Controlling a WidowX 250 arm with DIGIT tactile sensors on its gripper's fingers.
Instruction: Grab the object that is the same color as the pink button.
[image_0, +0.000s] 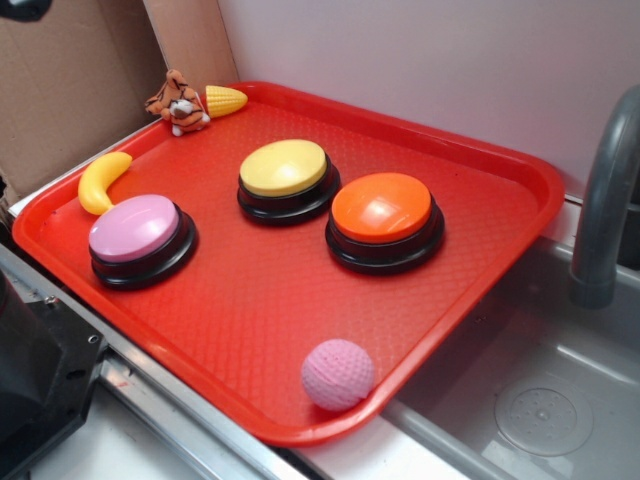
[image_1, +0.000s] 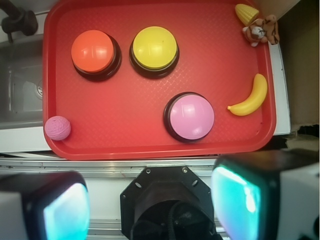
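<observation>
The small pale pink dimpled ball (image_0: 338, 374) lies on the red tray (image_0: 260, 310) at its near right corner; in the wrist view it (image_1: 57, 127) sits at the tray's lower left corner. The pink button (image_0: 136, 235) with a black base stands at the tray's left; the wrist view shows it (image_1: 191, 116) right of centre. My gripper (image_1: 150, 205) is open and empty, high above the robot base, off the tray's near edge. Its two fingers (image_1: 65, 212) frame the bottom of the wrist view. Only a bit of the gripper is seen in the exterior view, at the top left corner.
A yellow button (image_0: 285, 178) and an orange button (image_0: 384, 218) stand on the tray. A toy banana (image_0: 100, 180), a toy corn (image_0: 226, 100) and a small tiger figure (image_0: 178, 102) lie at its far left. A sink (image_0: 540, 400) and grey faucet (image_0: 605, 200) are to the right.
</observation>
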